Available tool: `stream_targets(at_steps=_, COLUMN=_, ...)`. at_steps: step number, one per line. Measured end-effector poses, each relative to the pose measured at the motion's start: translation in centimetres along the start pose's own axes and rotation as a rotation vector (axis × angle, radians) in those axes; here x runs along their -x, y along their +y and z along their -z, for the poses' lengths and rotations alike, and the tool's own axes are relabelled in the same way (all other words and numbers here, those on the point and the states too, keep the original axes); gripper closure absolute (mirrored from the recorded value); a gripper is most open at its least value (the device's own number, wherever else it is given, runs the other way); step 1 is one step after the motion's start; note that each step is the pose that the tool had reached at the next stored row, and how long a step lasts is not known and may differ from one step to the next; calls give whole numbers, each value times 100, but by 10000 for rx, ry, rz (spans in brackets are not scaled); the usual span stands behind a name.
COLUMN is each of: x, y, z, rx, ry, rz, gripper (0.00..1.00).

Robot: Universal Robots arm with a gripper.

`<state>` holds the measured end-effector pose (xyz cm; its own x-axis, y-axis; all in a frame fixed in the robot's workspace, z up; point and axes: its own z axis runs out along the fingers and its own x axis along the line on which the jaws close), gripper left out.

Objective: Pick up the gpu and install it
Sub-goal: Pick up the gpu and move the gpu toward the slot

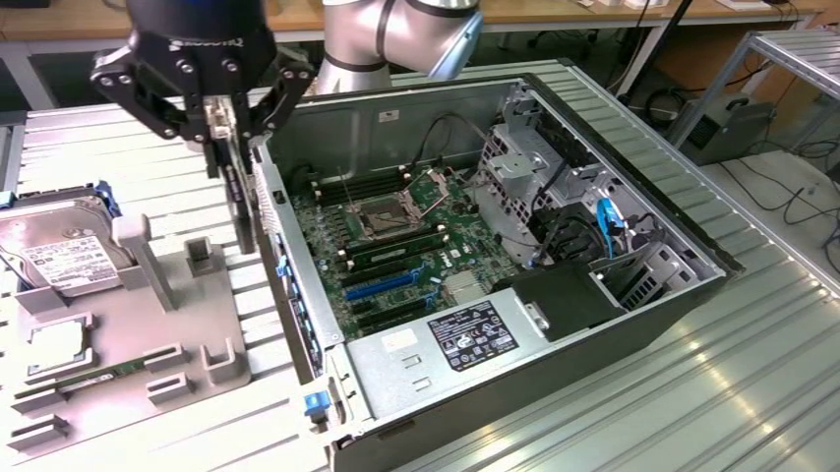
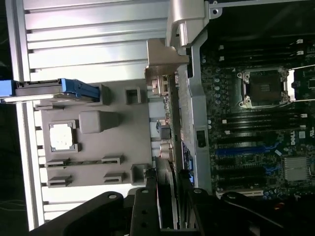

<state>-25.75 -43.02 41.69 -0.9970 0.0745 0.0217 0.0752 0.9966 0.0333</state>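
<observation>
1. Exterior view: my gripper (image 1: 226, 130) clamps the gpu (image 1: 239, 206), long axis vertical, hanging straight below the fingers.
2. I see the card just outside the computer case (image 1: 381, 379) wall; the motherboard (image 1: 434, 231) lies inside that case.

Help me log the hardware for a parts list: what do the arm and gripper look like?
The arm is made of rounded silver-grey tubular joints. The gripper is black, with a blocky body that has pale lettering across it. Its two fingers are built from bolted linkage bars.
</observation>
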Motion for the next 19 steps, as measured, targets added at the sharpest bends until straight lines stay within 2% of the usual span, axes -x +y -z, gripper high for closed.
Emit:
stream_targets(at_steps=7, x=335, y=25, z=6, rx=53, ry=29, rz=-1, gripper=71)
stream_targets(at_steps=8, x=495, y=37, z=10, rx=67, ry=34, rz=-2, gripper=71)
stream_targets(at_steps=12, x=869, y=64, z=-45, rx=67, ry=55, rz=-3, gripper=71)
stream_targets(at_steps=19, x=1242, y=88, z=-155, rx=66, ry=58, rz=-2, gripper=71)
